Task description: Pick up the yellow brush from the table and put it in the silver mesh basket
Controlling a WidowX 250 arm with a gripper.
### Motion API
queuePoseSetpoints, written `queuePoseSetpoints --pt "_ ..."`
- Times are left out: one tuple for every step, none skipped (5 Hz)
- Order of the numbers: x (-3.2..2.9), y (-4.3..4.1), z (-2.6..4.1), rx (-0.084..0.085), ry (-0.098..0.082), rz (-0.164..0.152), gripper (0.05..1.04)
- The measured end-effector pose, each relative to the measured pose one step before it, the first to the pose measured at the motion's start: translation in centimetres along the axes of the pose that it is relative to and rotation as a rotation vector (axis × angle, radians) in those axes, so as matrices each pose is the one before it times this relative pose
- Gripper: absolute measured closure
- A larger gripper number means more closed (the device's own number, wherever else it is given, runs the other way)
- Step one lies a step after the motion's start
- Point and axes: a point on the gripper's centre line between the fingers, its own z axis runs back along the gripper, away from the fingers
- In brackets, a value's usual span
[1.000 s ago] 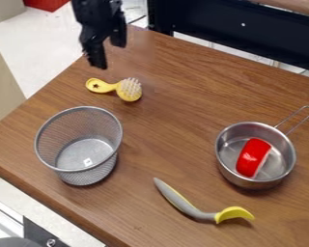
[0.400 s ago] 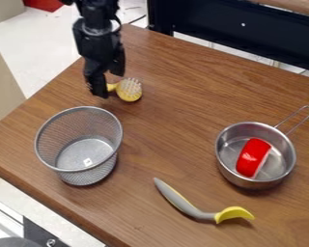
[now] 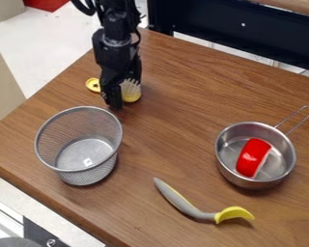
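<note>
Camera view | arm from top edge | tool [image 3: 125, 96] pointing down at yellow brush [image 3: 132, 91] | fingers apart

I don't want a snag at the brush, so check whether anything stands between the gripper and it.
Nothing visible stands between the gripper and the yellow brush; whether they touch I cannot tell. The mesh basket stands nearer the camera, off to the side of that gap.

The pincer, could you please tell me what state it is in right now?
Pincer: open, its fingers apart at the brush, not closed on it.
</note>
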Motion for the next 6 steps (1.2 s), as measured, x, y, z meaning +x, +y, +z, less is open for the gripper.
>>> queuePoseSetpoints --pt "-0.037 0.012 0.088 0.0135 0.0027 -0.0136 0.322" --pt "0.154 -0.211 -0.060 -0.0146 -0.0037 -0.0058 0.332" --pt "-0.016 -0.039 -0.020 0.0132 0.0051 -0.0085 0.332" --pt "-1.044 -0.122 0.443 0.0328 -0.0166 -0.0552 0.332" --pt "-1.328 -1.471 1.802 0.0025 0.0419 -0.0488 0.332" --pt "-1.816 -0.808 2.371 -0.0382 0.0045 -0.0652 0.332"
